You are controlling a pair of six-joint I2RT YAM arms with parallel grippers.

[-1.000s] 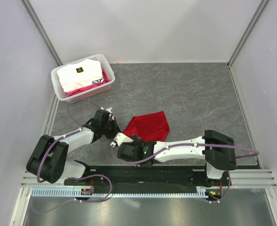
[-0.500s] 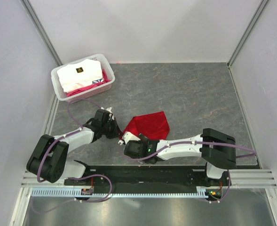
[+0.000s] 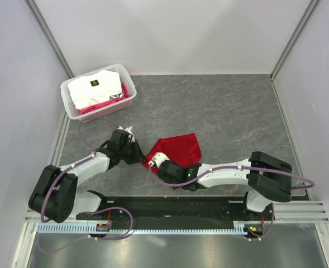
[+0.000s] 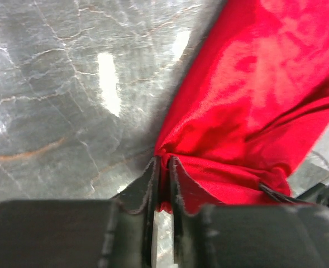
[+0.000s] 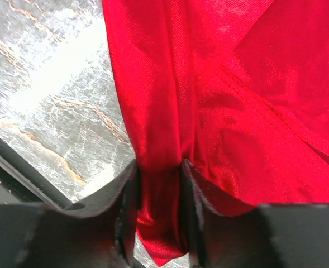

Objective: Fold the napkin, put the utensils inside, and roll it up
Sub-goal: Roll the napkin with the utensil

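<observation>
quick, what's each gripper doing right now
left gripper: closed, pinching a thin edge of the napkin
right gripper: closing on a bunched fold of the napkin

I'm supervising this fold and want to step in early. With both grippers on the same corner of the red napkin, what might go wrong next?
1. The left gripper and right gripper are on the napkin close together at one corner; they might bump, or one pull could tug the cloth from the other.
2. The right gripper is closing on a bunched pleat, so the fold may turn out crooked.
</observation>
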